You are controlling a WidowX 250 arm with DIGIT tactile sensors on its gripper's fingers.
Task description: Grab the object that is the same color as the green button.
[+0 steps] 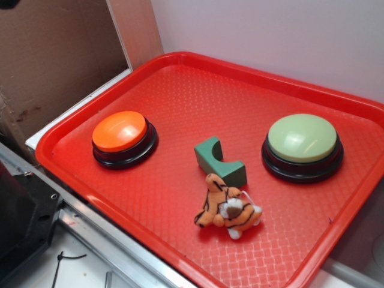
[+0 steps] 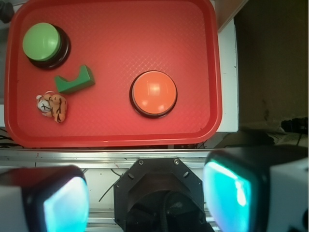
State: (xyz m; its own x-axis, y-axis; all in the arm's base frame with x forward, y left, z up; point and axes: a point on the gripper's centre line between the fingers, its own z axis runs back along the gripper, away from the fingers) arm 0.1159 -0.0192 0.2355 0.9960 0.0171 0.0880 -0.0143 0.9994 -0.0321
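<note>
A small dark green block [image 1: 219,162] with a curved notch lies near the middle of the red tray [image 1: 180,78], between the two buttons. In the wrist view the block [image 2: 75,80] sits at upper left, below the green button [image 2: 42,42]. The pale green dome button [image 1: 302,139] on its black base stands at the tray's right. My gripper [image 2: 145,198] is high above the robot's base, outside the tray's near edge, far from the block. Its teal pads [image 2: 227,191] stand wide apart with nothing between them. The gripper does not show in the exterior view.
An orange dome button [image 1: 120,132] stands at the tray's left. An orange striped plush tiger [image 1: 227,209] lies just in front of the block, touching or nearly touching it. The robot's black base [image 2: 159,193] and a metal rail [image 2: 96,157] lie below the gripper. Brown cardboard [image 1: 54,60] stands behind left.
</note>
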